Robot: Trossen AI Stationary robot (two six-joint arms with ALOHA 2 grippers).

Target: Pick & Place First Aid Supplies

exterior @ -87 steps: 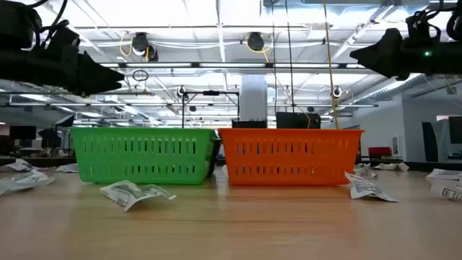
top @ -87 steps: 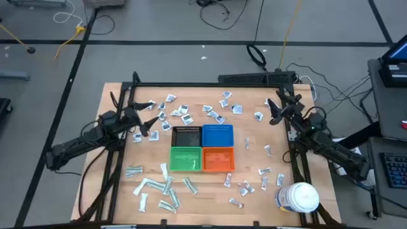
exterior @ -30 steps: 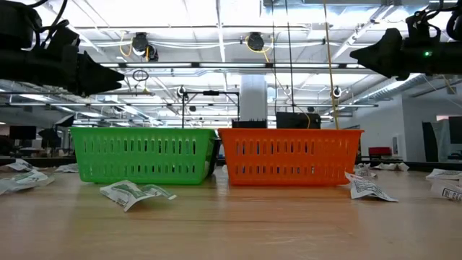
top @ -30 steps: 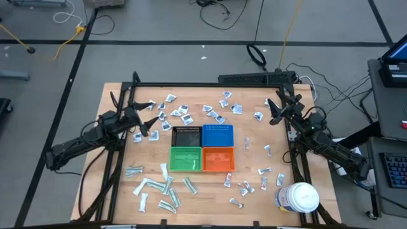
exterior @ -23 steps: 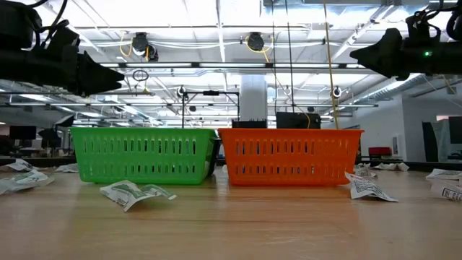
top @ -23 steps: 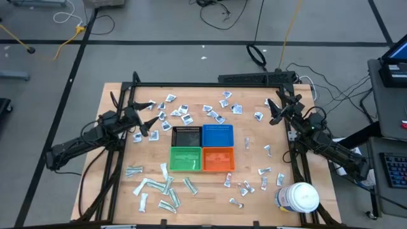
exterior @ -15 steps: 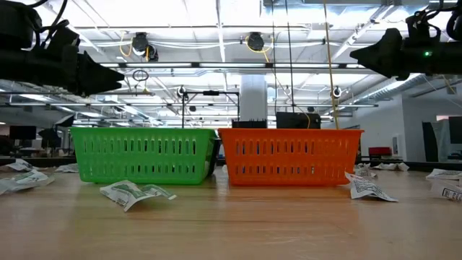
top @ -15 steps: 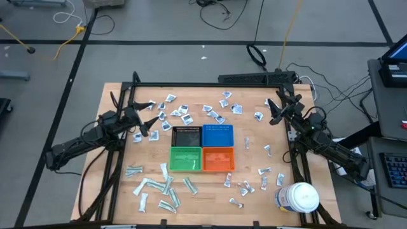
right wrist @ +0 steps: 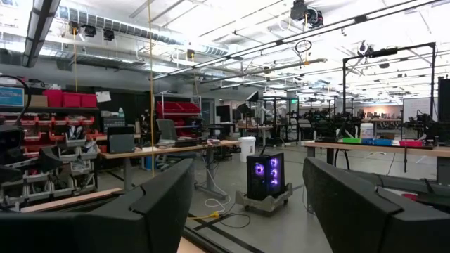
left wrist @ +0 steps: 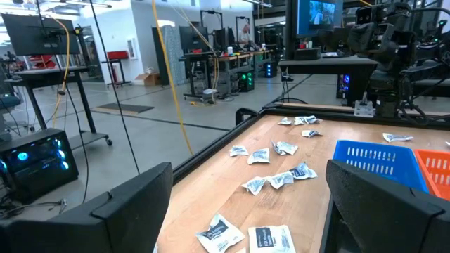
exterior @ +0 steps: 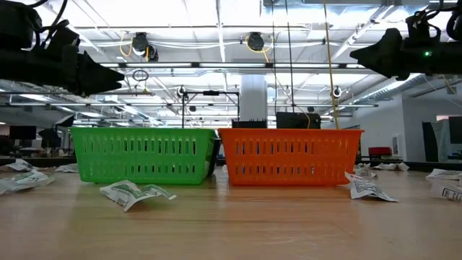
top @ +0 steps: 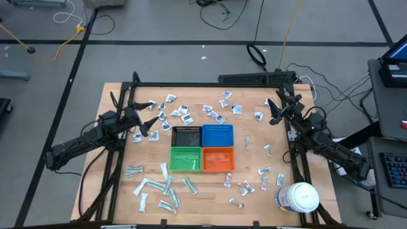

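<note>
The first aid supplies lie scattered flat on the wooden table (top: 251,156). Squarish packets lie at the far left (top: 172,113) and far middle (top: 226,103). Longer strips lie at the near left (top: 159,187), and small packets at the near right (top: 245,186). Four small bins stand together mid-table: black (top: 186,135), blue (top: 217,135), green (top: 186,158) and orange (top: 218,159). My left gripper (top: 147,121) hangs open above the far-left packets (left wrist: 271,181), touching nothing. My right gripper (top: 275,109) hangs open over the far right edge, with only the room between its fingers (right wrist: 162,204).
A large white round jar (top: 297,197) lies at the near right corner. Black frame rails (top: 114,172) run along the table's left, right and far edges. In the low view, crumpled packets (exterior: 133,193) (exterior: 368,188) lie in front of the green and orange bins.
</note>
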